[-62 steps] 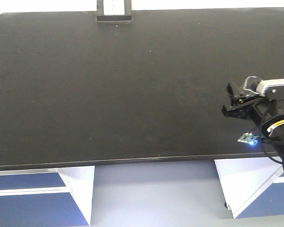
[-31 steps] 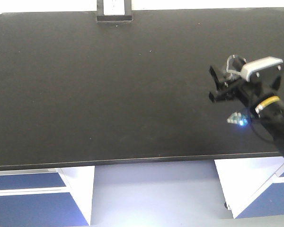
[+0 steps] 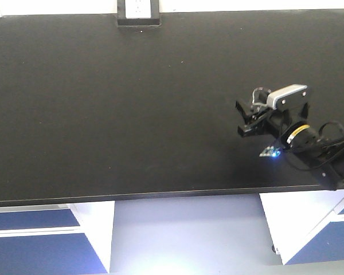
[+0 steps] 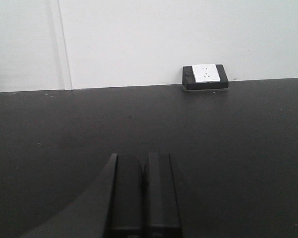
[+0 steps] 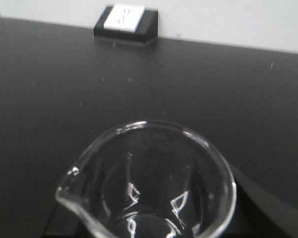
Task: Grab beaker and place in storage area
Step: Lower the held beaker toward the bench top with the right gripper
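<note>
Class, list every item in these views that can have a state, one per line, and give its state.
beaker: upright, empty, held in the right tool over the bench
right tool: shut on the beaker
left tool: shut, holding nothing
storage area: bare where visible
socket box: nothing plugged in

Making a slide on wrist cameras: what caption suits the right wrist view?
Right gripper carrying the clear beaker over the black bench top toward the socket box.

Black right arm (image 3: 309,140), yellow band, silver camera housing (image 3: 289,95), black cables.
</note>
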